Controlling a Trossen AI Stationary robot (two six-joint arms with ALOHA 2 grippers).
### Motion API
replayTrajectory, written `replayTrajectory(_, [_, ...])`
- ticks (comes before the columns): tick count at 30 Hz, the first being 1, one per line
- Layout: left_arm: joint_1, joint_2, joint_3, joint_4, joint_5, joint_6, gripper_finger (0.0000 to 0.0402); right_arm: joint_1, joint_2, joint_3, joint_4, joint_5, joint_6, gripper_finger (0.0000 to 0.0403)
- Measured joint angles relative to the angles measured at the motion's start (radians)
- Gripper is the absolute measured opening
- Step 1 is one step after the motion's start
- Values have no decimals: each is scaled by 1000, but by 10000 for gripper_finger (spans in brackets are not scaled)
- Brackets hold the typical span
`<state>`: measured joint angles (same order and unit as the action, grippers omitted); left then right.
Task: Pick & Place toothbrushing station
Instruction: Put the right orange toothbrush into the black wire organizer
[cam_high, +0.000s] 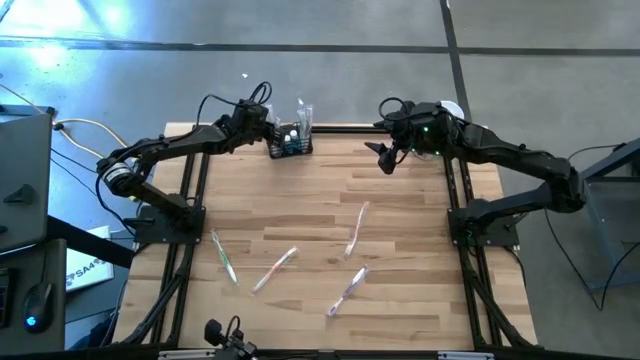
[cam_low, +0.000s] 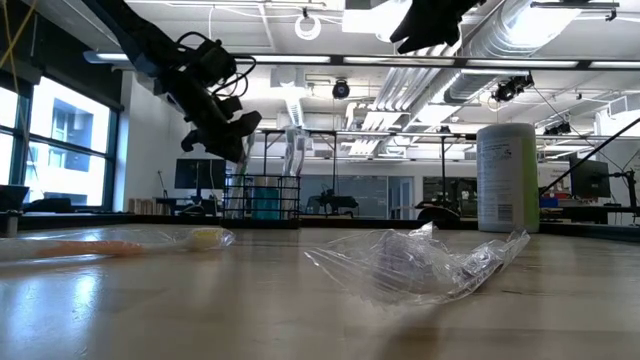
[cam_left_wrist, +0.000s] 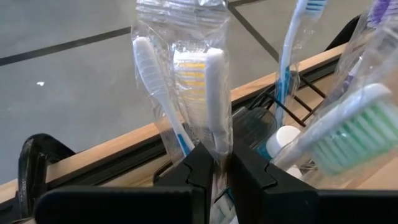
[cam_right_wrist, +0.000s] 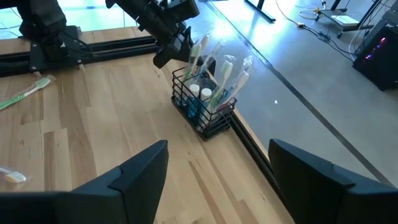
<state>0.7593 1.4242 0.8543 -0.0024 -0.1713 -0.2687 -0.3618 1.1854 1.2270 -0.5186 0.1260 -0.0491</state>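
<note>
Station (cam_high: 290, 146): black wire rack at the table's (cam_high: 400, 210) 12 o'clock edge, holding upright wrapped toothbrushes (cam_right_wrist: 214, 65). Left gripper (cam_left_wrist: 222, 163) pinches one wrapped brush (cam_left_wrist: 208, 93) above it; right gripper (cam_high: 384, 158), at 1 o'clock, hangs released.

The rack (cam_high: 290, 146) stands at the far edge of the bench (cam_high: 400, 210), just beside the left claw (cam_high: 272, 128), which hangs over its left end. Wrapped toothbrushes (cam_right_wrist: 214, 65) stand upright in the rack, and the left claw's fingers (cam_left_wrist: 202, 168) sit against one wrapped toothbrush (cam_left_wrist: 208, 93). The right claw (cam_high: 385, 157) hovers well to the rack's right, above the far edge of the bench. Four more wrapped toothbrushes (cam_high: 354, 230) lie flat on the bench, well nearer the front than both claws, between the two arms. A canister (cam_low: 507, 178) stands behind the right claw.
</note>
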Motion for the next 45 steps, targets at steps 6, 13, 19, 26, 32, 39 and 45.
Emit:
replayTrajectory(6, [0, 0, 0, 0, 4, 2, 37, 0, 0, 0, 1, 0, 0, 271])
replayTrajectory(13, [0, 0, 0, 0, 40, 2, 38, 0, 0, 0, 3, 0, 0, 271])
replayTrajectory(19, [0, 0, 0, -2, 61, -1, 38, 0, 0, 0, 3, -3, 0, 271])
replayTrajectory(26, [-1, -6, 1, -13, 80, -53, 38, 0, 0, 0, 3, -3, 0, 271])
replayTrajectory(32, [0, -23, 1, -35, 80, -42, 38, 0, 0, 0, 3, -6, -1, 271])
replayTrajectory(39, [0, -57, 1, -23, 34, -23, 38, 0, 0, 0, 2, -6, -7, 271])
replayTrajectory(45, [0, -64, 2, 0, 28, -32, 38, -1, 0, 0, 2, -6, -16, 271])
